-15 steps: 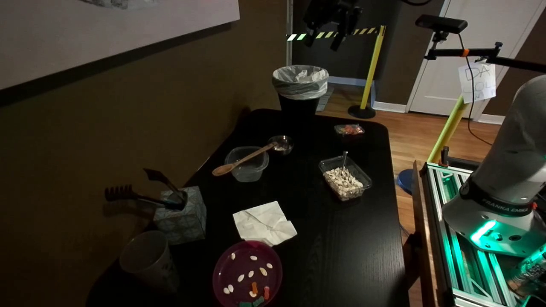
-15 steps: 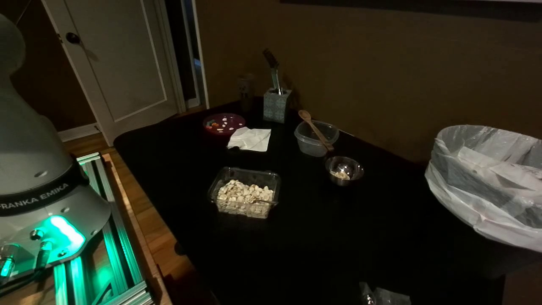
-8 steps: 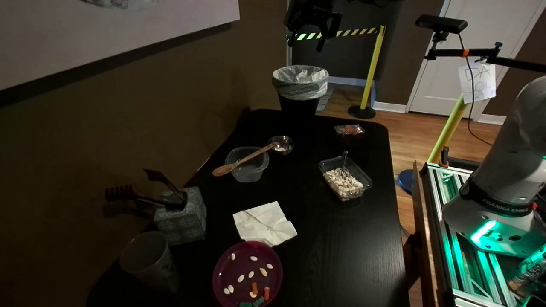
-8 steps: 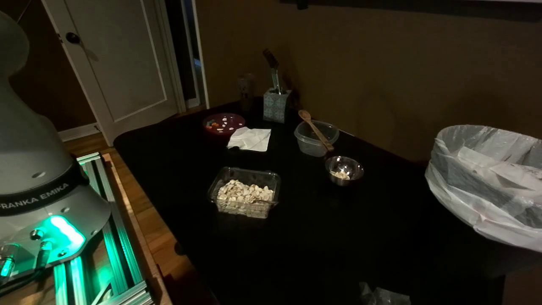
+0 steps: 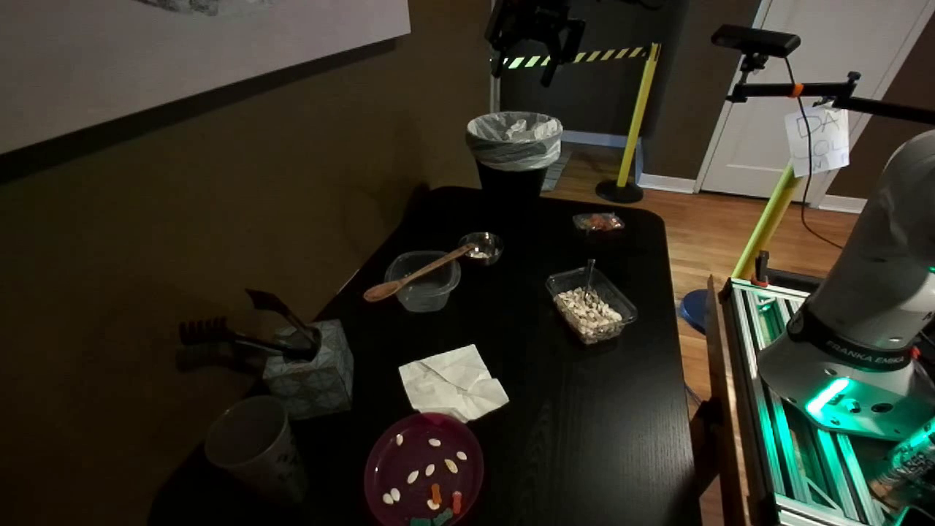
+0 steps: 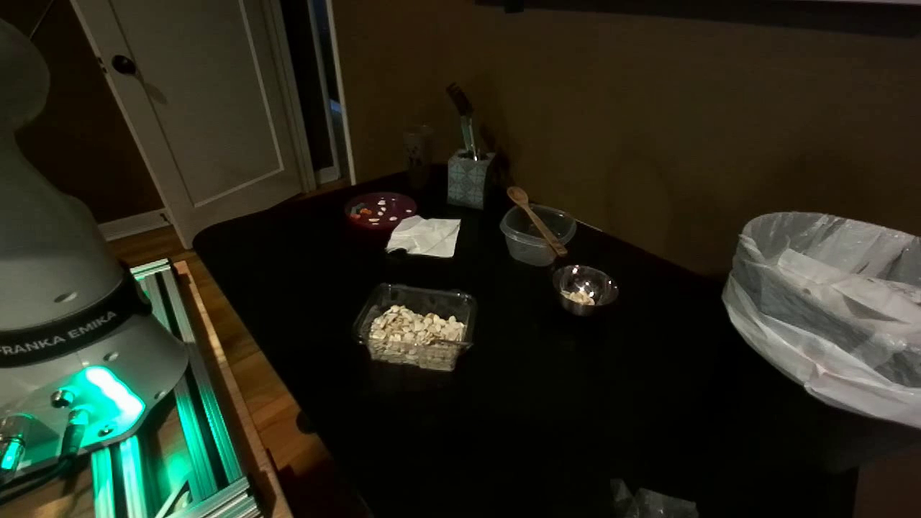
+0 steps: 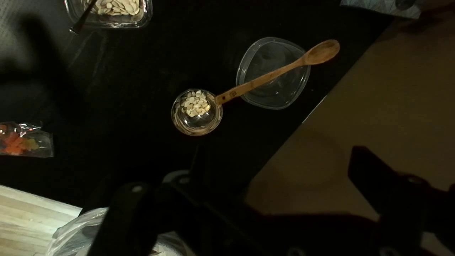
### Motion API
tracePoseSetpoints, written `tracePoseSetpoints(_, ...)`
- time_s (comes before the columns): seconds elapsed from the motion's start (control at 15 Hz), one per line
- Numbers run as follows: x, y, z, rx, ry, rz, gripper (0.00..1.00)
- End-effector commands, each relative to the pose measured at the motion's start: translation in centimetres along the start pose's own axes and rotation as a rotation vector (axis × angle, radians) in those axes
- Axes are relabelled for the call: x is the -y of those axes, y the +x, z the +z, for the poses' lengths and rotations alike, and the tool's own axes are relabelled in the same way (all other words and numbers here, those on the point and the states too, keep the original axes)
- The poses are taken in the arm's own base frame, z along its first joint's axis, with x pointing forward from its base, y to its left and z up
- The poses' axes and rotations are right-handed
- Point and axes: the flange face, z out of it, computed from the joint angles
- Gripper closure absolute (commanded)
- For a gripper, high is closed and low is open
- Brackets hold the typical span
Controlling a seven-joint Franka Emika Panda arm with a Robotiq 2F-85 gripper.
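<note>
The pincer [image 5: 521, 78] hangs wide and empty, apparently nothing yet grasped, the wooden spoon [image 7: 266, 77] lying across the clear plastic container [image 6: 531, 250].

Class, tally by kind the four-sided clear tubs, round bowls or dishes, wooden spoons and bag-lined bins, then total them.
Squarish clear plastic tub, rectangular clear tub: 2 tubs
Small shiny round bowl, round purple dish: 2 bowls or dishes
Long brown wooden spoon: 1 spoon
Bag-lined black bin: 1 bin
Total: 6
</note>
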Motion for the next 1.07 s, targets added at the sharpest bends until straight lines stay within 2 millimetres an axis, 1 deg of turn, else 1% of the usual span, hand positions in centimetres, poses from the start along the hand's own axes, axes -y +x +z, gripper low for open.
tracePoseSetpoints(0.0,0.5,1.2,1.0,0.031,0.012,0.079,0.00)
tracePoseSetpoints(0.07,1.1,2.4,2.5,0.076,0.019,0.151,0.00)
tracePoseSetpoints(0.2,2.3,4.5,5.8,0.116,0.015,0.237,0.00)
tracePoseSetpoints(0.47,5.2,7.2,13.7,0.152,-0.039,0.438,0.00)
tracePoseSetpoints(0.6,7.2,7.8,18.2,0.163,-0.079,0.536,0.00)
tracePoseSetpoints(0.67,8.1,7.7,20.5,0.152,-0.108,0.557,0.00)
tracePoseSetpoints(0.73,9.1,7.5,22.8,0.181,-0.133,0.555,0.00)
tracePoseSetpoints(0.8,9.7,7.2,24.5,0.228,-0.171,0.548,0.00)
tracePoseSetpoints(0.87,7.9,6.6,21.3,0.195,-0.121,0.520,0.00)
tracePoseSetpoints(0.93,8.7,6.4,23.3,0.209,-0.141,0.522,0.00)
tracePoseSetpoints(1.0,9.2,6.4,24.7,0.215,-0.151,0.524,0.00)
